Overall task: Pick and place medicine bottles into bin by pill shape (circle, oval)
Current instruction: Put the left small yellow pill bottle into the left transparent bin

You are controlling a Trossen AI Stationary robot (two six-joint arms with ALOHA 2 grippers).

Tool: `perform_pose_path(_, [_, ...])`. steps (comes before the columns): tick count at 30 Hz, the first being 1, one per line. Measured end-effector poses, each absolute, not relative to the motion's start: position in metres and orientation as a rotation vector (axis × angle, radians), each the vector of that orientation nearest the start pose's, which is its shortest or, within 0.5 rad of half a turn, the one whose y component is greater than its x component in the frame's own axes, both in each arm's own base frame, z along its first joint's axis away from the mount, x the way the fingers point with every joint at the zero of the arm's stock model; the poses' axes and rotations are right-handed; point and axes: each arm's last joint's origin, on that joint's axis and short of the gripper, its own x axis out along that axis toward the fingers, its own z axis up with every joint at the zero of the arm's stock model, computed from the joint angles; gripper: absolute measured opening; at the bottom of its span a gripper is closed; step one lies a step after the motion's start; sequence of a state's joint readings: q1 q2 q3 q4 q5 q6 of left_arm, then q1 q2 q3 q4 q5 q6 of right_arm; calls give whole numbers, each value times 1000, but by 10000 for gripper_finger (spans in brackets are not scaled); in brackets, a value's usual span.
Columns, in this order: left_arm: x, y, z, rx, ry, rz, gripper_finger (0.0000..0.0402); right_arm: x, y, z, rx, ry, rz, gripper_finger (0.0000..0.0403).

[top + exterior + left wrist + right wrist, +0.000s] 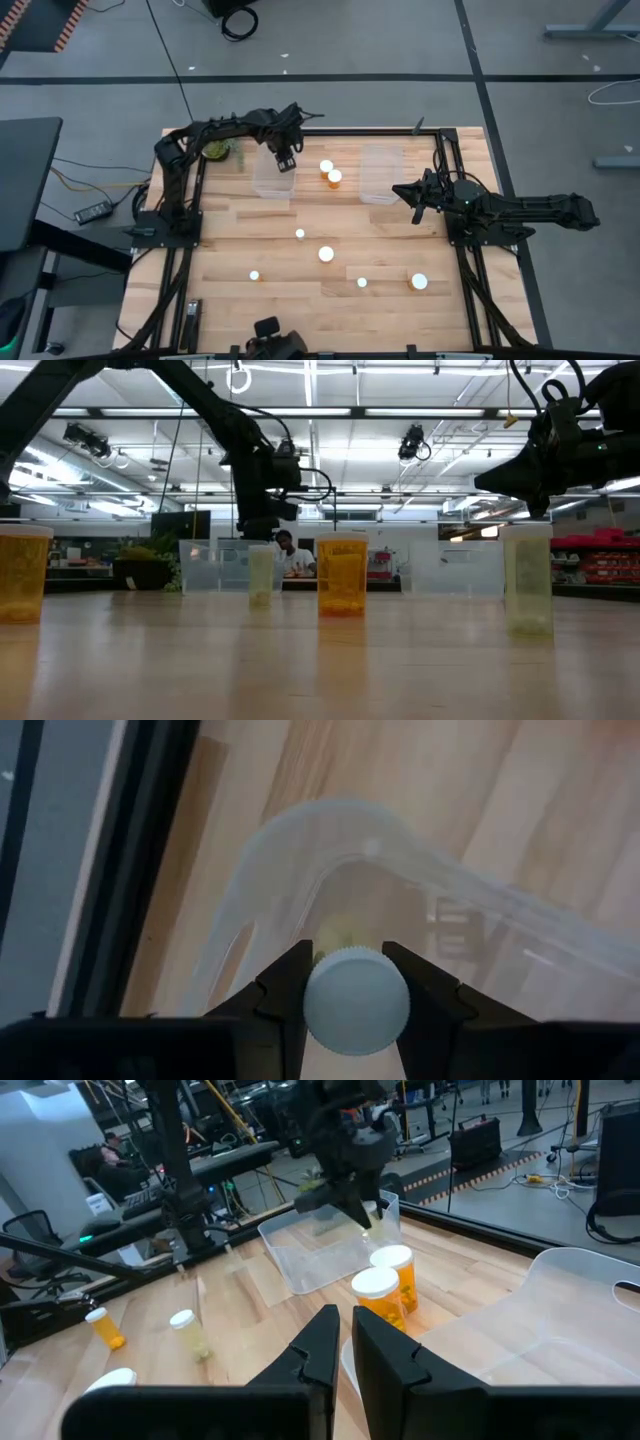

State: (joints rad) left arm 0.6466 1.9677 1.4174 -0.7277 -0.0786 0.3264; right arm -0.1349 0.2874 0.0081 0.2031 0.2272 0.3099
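while left hand (345,982) pinches bottle (356,1000) over bin (274,172) — right hand (342,1342) pressed together, idle.

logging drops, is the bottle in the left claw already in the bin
Not yet: left claw grips the white-capped clear medicine bottle above the clear plastic bin.

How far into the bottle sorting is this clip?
Early. Nothing visibly lies in the right bin; the left bin's contents can't be made out. In hand: the left hand holds a white-capped bottle over the left bin. Left: two bottles between the bins and five more white caps on the table. The right hand waits shut.
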Motion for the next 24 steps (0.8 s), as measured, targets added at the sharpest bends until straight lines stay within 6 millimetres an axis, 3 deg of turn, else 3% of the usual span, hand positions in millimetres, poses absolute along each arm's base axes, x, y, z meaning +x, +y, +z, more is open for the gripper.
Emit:
perform_pose_path(11, [310, 239, 174, -106, 1327, 410, 139, 113, -22, 161, 303, 19, -371, 39])
perform_pose_path(24, [309, 239, 177, -102, 1324, 411, 204, 113, -22, 161, 303, 20, -371, 39])
